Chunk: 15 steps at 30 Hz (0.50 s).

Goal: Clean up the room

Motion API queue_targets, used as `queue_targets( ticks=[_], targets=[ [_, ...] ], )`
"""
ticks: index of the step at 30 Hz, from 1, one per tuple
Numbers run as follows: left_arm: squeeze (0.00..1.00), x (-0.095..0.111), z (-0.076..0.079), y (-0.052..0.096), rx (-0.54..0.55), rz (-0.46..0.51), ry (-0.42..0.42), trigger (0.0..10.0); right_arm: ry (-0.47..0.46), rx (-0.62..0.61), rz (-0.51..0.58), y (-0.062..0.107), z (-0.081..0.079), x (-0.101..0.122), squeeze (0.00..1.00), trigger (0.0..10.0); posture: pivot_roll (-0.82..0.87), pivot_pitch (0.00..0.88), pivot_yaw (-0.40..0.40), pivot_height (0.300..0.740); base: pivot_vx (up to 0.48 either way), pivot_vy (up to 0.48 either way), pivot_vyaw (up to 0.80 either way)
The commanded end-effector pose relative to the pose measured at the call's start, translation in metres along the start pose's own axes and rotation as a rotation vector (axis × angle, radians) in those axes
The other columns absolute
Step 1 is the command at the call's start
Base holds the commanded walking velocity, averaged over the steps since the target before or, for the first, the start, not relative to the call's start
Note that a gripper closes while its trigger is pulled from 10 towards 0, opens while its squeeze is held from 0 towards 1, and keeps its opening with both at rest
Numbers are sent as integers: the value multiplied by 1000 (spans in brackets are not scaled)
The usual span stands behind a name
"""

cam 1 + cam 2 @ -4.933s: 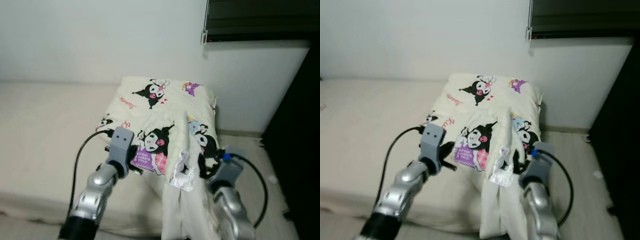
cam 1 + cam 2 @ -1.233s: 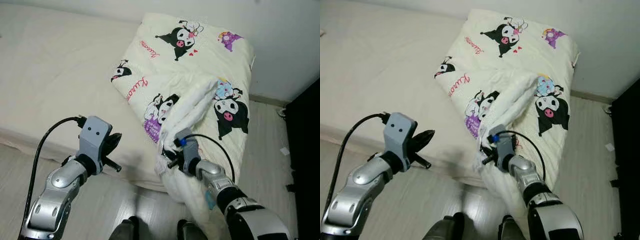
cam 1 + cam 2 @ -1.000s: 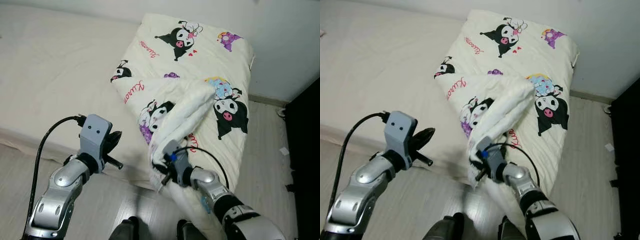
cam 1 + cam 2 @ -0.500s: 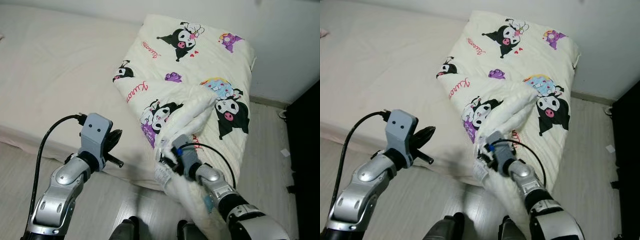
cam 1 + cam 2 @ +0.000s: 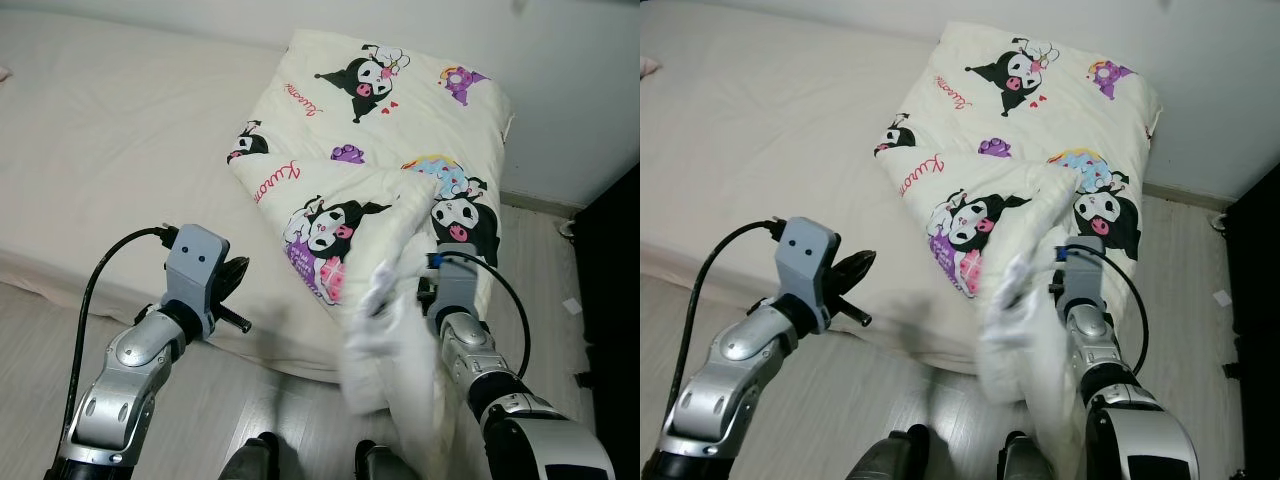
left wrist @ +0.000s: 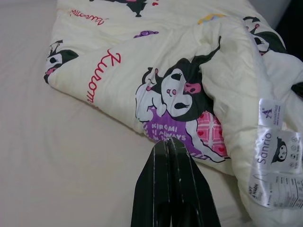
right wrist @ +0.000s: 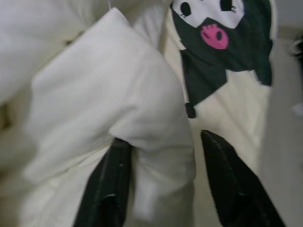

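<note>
Cartoon-print comforter [image 5: 400, 150] folded on bed [image 5: 100, 150], far end against wall [image 5: 560, 90], near corner hanging over bed edge toward floor [image 5: 540, 250]. Right end effector [image 7: 161, 179] spread wide around a white fold of that hanging corner, fabric between both fingers [image 7: 106, 184]. Left end effector [image 6: 169, 177] pressed fully together, held above bed just beside comforter, gripping nothing.
</note>
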<state>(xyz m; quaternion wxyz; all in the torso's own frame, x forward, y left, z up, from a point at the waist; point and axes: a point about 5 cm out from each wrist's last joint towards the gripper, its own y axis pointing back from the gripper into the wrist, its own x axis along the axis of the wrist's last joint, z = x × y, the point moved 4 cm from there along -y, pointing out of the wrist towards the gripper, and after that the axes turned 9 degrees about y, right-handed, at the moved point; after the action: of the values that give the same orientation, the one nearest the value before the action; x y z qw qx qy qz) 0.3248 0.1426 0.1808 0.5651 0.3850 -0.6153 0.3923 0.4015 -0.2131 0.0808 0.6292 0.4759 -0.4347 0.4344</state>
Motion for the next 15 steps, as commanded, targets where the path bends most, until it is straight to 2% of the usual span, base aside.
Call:
queue_targets(
  ticks=[1, 3, 4, 5, 7, 8, 9, 10, 11, 15],
  targets=[
    [0, -5, 4, 3, -12, -6, 14, 10000, -20, 64, -10, 3, -14, -7, 1000, 10000, 152, 334, 42, 740, 0, 0, 0],
    [0, -6, 3, 4, -8, -5, 13, 10000, 49, 180, 16, 5, -36, -4, 1000, 10000, 151, 333, 41, 740, 0, 0, 0],
    [0, -6, 3, 4, -8, -5, 13, 10000, 49, 180, 16, 5, -36, -4, 1000, 10000, 151, 333, 41, 740, 0, 0, 0],
    [0, -5, 3, 4, -6, -4, 12, 10000, 75, 222, 28, 6, -44, -3, 0, 10000, 151, 334, 40, 740, 0, 0, 0],
    [0, -4, 0, 2, 9, 6, 7, 10000, 80, 146, 71, 5, -38, 6, 0, 10000, 155, 339, 38, 740, 0, 0, 0],
    [0, -4, 0, 2, 9, 6, 7, 10000, 80, 146, 71, 5, -38, 6, 0, 10000, 155, 339, 38, 740, 0, 0, 0],
    [0, -2, -2, 2, 15, 12, 6, 10000, 50, 86, 95, 3, -30, 12, 0, 10000, 155, 340, 38, 740, 0, 0, 0],
    [0, -2, -2, 2, 15, 12, 6, 10000, 50, 86, 95, 3, -30, 12, 0, 10000, 155, 340, 38, 740, 0, 0, 0],
    [0, 1, -2, 2, 12, 24, 13, 10000, -26, -3, 156, 1, -14, 27, 0, 10000, 156, 339, 35, 740, 0, 0, 0],
    [0, 2, 1, 4, -10, 26, 20, 10000, -80, -88, 269, 2, 6, 49, 0, 10000, 154, 337, 32, 740, 0, 0, 0]
  ],
)
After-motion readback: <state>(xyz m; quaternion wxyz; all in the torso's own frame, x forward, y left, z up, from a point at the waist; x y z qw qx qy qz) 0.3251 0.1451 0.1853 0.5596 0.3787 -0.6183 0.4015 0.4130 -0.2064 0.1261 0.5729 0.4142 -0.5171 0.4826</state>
